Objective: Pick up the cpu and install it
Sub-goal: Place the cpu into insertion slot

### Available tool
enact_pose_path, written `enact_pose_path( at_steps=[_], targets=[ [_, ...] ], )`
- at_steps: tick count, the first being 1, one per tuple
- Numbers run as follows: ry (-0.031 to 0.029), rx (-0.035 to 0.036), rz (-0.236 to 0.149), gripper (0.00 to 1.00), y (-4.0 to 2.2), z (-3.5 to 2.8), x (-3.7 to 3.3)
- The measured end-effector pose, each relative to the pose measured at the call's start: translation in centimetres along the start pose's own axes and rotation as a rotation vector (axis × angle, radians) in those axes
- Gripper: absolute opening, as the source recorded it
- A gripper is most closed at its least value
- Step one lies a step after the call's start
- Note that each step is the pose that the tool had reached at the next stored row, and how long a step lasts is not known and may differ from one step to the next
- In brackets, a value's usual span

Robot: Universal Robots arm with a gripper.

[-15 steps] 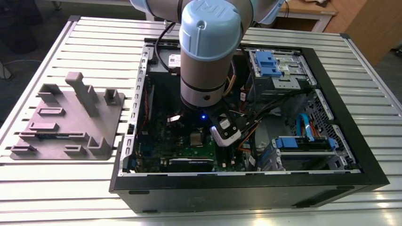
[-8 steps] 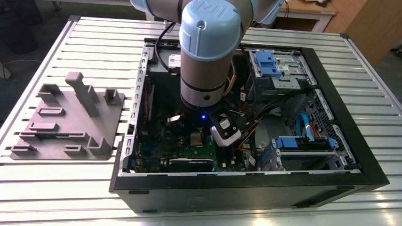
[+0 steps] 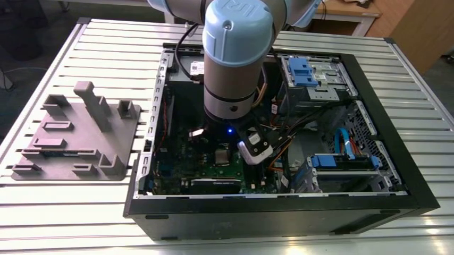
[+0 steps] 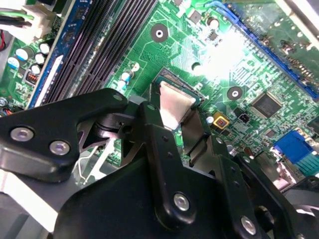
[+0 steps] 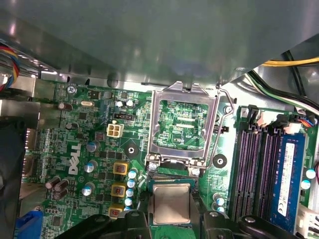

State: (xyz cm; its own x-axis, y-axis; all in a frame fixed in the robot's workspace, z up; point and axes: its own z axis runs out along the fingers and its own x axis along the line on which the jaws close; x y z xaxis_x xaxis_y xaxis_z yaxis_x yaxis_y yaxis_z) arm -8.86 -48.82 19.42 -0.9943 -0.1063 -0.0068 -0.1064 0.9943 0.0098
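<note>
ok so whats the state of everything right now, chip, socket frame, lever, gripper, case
small square silvery cpu: lying flat at the socket, between the gripper's fingers
rectangular silver socket frame: swung open
thin wire socket lever: unlatched, swung out
black gripper: shut on the cpu's edges
black computer case: lying on its side, side panel off

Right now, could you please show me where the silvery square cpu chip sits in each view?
First wrist view: silvery square cpu chip, beside the open silver socket frame.
Second wrist view: the chip, near the long black memory slots.
Exterior view: silvery patch on the green circuit board under the grey arm; chip or frame, cannot tell.
Shared landmark: those slots, both wrist views.
</note>
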Motion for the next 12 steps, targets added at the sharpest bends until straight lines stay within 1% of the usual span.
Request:
enact_pose_path(
  at_steps=[4,9,12],
  targets=[
    [0.0000,0.0003,0.015,0.42,0.00,-0.01,0.00],
    [0.0000,-0.0002,0.015,0.42,0.00,0.01,0.02],
    [-0.0002,-0.0004,0.016,0.42,0.01,0.14,0.08]
  ],
)
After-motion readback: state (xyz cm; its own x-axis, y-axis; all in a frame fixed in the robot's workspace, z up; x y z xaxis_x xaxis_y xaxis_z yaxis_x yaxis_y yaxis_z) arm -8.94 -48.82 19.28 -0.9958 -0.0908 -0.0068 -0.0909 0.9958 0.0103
